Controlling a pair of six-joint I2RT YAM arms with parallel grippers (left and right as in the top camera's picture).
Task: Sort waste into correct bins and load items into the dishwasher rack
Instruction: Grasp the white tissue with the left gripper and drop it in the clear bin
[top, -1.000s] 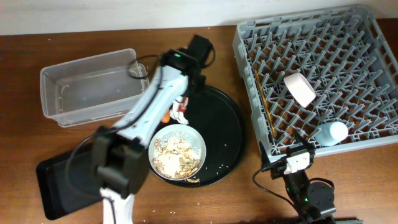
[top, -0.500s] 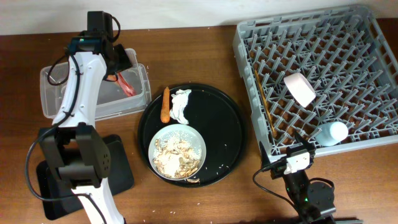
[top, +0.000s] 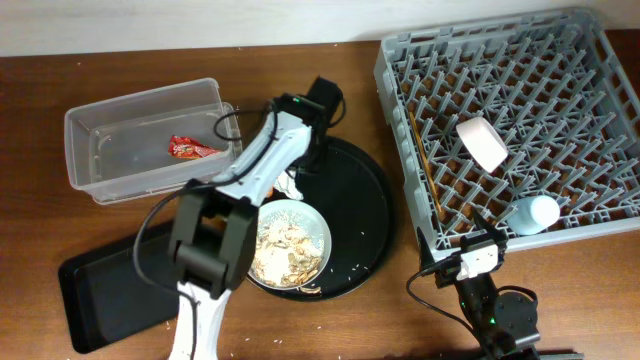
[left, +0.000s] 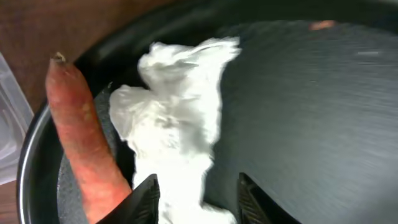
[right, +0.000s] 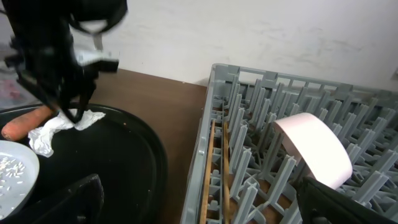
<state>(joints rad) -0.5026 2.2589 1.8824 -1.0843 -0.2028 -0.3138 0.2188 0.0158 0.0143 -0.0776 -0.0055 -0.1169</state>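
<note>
Overhead, red wrapper (top: 188, 148) in clear tub (top: 128, 168), wrist-view napkin (left: 177, 124) beside carrot (left: 84, 143)

left tool (left: 198, 202) partly open, right tool (right: 205, 211) spread

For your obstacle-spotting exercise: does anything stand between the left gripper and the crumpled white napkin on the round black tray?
Nothing visible. The left gripper is open right over the crumpled white napkin; the orange carrot lies beside it.

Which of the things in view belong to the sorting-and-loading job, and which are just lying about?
Job: carrot, napkin, red wrapper, plate of scraps, clear tub, black rectangular tray, rack, bowl, cup, chopsticks.

Lying about: round black tray, table.
</note>
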